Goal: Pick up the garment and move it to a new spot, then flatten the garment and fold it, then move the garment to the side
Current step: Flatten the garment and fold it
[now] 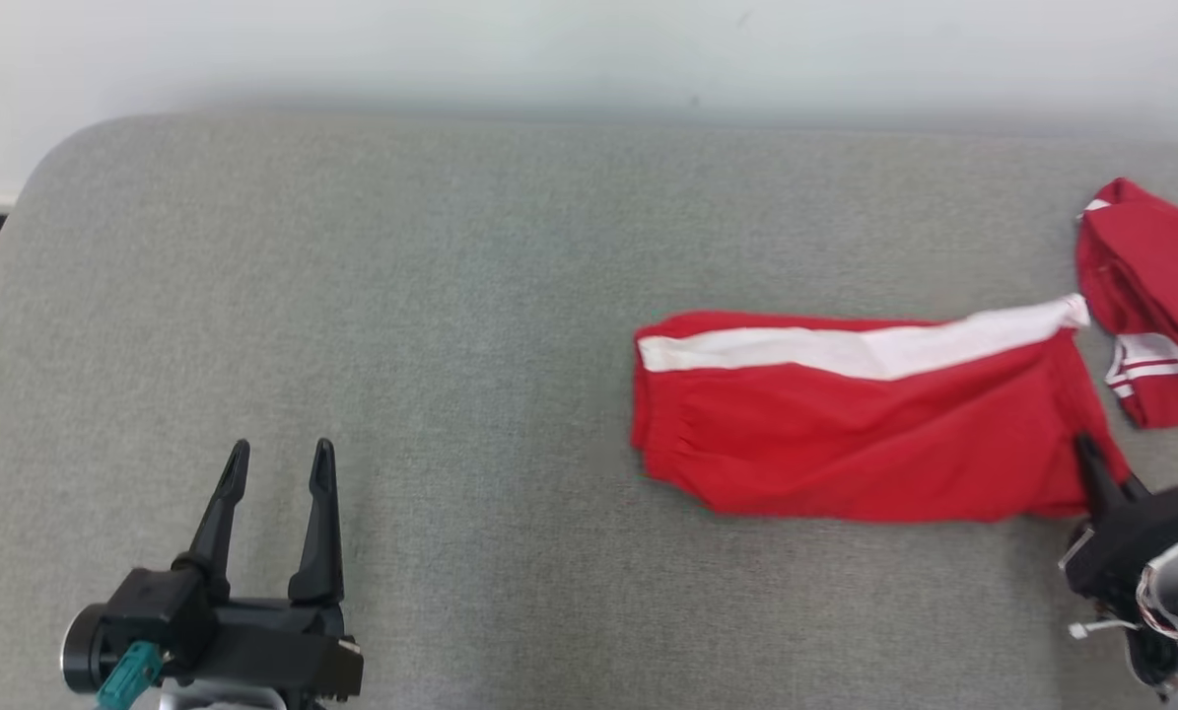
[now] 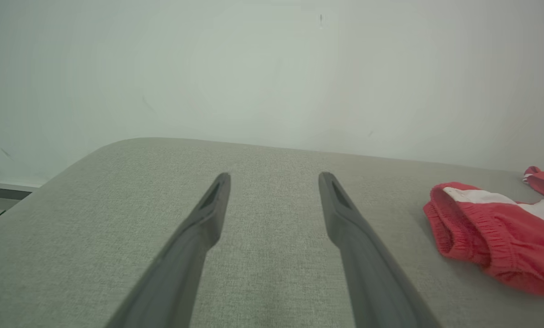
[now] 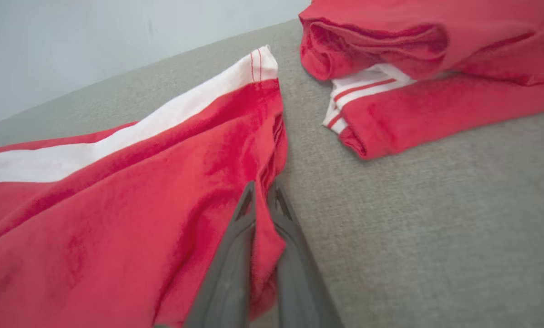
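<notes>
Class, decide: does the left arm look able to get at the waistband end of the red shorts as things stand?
Probably yes: only bare grey padding lies between the open left tool and the waistband of the red shorts.

Second garment (image 1: 1155, 286): cut off by right edge, head view; by top and right edges, right wrist view.
Shorts (image 1: 865, 444): lower right corner hidden behind right gripper (image 1: 1089, 454); cut off at right edge, left wrist view.
Right gripper: body cut off, lower right corner.
Left gripper (image 1: 278, 454): base cut off, bottom edge.
</notes>
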Available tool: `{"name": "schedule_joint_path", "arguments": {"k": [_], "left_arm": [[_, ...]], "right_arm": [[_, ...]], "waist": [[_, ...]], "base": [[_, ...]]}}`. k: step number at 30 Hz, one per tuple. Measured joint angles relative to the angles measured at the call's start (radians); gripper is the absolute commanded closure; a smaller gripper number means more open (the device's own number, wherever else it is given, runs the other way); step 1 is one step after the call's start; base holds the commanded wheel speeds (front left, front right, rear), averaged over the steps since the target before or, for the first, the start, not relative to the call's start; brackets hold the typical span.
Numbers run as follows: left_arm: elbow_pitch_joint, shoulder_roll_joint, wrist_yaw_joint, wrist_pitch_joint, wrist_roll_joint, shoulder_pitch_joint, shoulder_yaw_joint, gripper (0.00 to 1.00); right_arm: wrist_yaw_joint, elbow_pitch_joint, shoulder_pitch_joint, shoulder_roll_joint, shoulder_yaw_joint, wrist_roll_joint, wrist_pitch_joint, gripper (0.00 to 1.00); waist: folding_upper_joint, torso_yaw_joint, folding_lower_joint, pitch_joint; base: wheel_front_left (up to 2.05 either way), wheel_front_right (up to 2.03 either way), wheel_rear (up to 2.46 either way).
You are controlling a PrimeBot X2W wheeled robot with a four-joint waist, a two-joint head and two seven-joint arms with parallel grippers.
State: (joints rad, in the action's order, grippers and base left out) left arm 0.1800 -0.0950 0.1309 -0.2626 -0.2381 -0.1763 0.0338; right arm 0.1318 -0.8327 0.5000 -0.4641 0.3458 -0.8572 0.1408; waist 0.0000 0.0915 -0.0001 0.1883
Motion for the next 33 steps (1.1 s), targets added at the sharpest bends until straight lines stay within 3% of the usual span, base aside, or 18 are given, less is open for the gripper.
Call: {"name": "schedule_joint_path", "arguments": {"k": [5, 15, 26, 33], "left_arm": [[-0.006, -0.002, 0.000, 0.000, 0.000, 0.024, -0.007, 0.00], [-0.012, -0.014, 0.000, 0.000, -0.007, 0.030, -0.001, 0.00], [-0.023, 0.003, 0.000, 0.000, 0.001, 0.033, 0.006, 0.00], [-0.018, 0.014, 0.000, 0.000, -0.001, 0.015, 0.025, 0.00]], "right_arm": [[0.000, 0.024, -0.050, -0.022, -0.026, -0.012, -0.007, 1.00], [0.000, 0.175, -0.052, 0.005, -0.020, 0.070, 0.016, 1.00], [0.000, 0.421, -0.097, 0.128, -0.002, 0.187, -0.070, 1.00], [0.000, 0.500, -0.112, 0.210, 0.008, 0.248, -0.143, 1.00]], "waist": [[0.0000, -0.024, 0.0000, -0.028], [0.0000, -0.029, 0.0001, -0.050], [0.0001, 0.002, 0.0001, -0.056], [0.0001, 0.034, 0.0001, -0.043]], "base": [[0.00, 0.00, 0.00], [0.00, 0.00, 0.00], [0.00, 0.00, 0.00], [0.00, 0.00, 0.00]]}}
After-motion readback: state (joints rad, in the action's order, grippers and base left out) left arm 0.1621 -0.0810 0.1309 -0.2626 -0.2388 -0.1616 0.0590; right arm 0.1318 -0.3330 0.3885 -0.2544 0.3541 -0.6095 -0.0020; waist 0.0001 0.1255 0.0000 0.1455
